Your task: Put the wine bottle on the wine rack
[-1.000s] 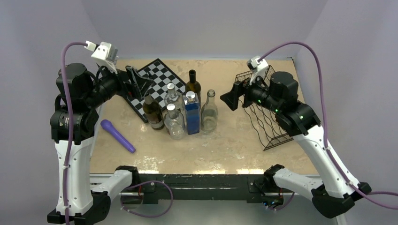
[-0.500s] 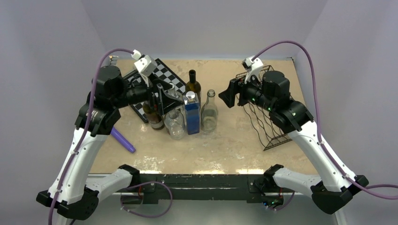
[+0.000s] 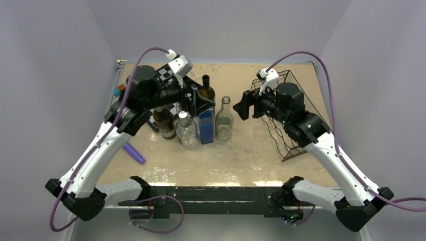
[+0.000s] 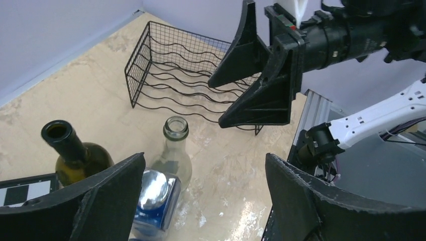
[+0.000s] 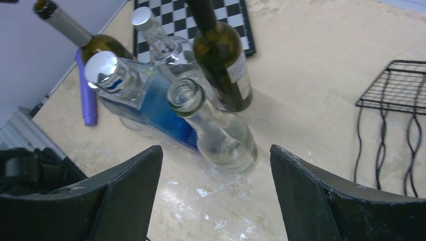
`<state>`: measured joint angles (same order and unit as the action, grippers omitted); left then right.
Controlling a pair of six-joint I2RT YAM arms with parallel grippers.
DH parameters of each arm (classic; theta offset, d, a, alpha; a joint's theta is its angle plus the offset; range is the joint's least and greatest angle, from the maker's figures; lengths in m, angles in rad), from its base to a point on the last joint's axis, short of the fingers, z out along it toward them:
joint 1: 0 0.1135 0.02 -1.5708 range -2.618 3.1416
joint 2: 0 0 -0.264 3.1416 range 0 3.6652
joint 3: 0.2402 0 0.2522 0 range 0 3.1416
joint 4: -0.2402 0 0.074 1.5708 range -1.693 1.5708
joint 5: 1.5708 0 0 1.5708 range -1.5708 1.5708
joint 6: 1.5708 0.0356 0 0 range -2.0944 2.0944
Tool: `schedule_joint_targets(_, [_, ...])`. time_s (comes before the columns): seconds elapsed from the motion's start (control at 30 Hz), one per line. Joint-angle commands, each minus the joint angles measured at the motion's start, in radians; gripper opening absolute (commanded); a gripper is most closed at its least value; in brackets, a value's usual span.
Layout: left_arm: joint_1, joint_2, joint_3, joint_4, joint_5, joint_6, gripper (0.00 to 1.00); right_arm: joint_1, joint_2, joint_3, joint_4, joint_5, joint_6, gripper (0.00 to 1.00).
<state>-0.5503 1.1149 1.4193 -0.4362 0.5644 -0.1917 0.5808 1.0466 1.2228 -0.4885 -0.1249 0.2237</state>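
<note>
- Black fingers of the left gripper stand wide apart with nothing between them. They hang over the bottle cluster, above the blue bottle with its silver cap.
- The right gripper is spread wide too and holds nothing. It is raised off the table and points at the cluster from the right, nearest the clear open-mouthed glass bottle.
- The open-necked wine bottle, dark green, stands upright at the back of the cluster, just behind the blue bottle. In the left wrist view it sits left of the gap between the fingers, outside it.
- A foil-topped wine bottle stands upright at the cluster's left side, beneath the left arm. Neither gripper grips it.
- The wine rack, black wire with wavy shelves and a mesh back, stands at the table's right side, partly hidden by the right arm and well apart from the bottles.
- A chessboard lies behind the cluster.
- A purple object lies on the table at the left.
</note>
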Motion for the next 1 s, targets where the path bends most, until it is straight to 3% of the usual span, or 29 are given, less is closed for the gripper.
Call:
schedule_joint_targets(0.0, [-0.082,0.125,0.101,-0.014,-0.183,-0.008,0.88,0.003,-0.092,-0.035,0.062,0.212,0.059,0.82])
schedule_joint_targets(0.1, [-0.116,0.236,0.212,-0.129,-0.251,0.005,0.78,0.003,-0.143,-0.070,0.039,0.349,0.083,0.81])
schedule_joint_targets(0.23, [-0.162,0.316,0.282,-0.192,-0.292,0.033,0.76,0.003,-0.190,-0.107,-0.004,0.454,0.084,0.83])
schedule_joint_targets(0.6, [-0.249,0.474,0.369,-0.318,-0.445,0.123,0.69,0.003,-0.271,-0.175,-0.074,0.510,0.132,0.86])
schedule_joint_targets(0.77, [-0.266,0.497,0.348,-0.304,-0.466,0.142,0.68,0.002,-0.297,-0.188,-0.089,0.528,0.137,0.86])
schedule_joint_targets(0.97, [-0.273,0.522,0.332,-0.261,-0.486,0.145,0.56,0.002,-0.323,-0.202,-0.107,0.536,0.160,0.86])
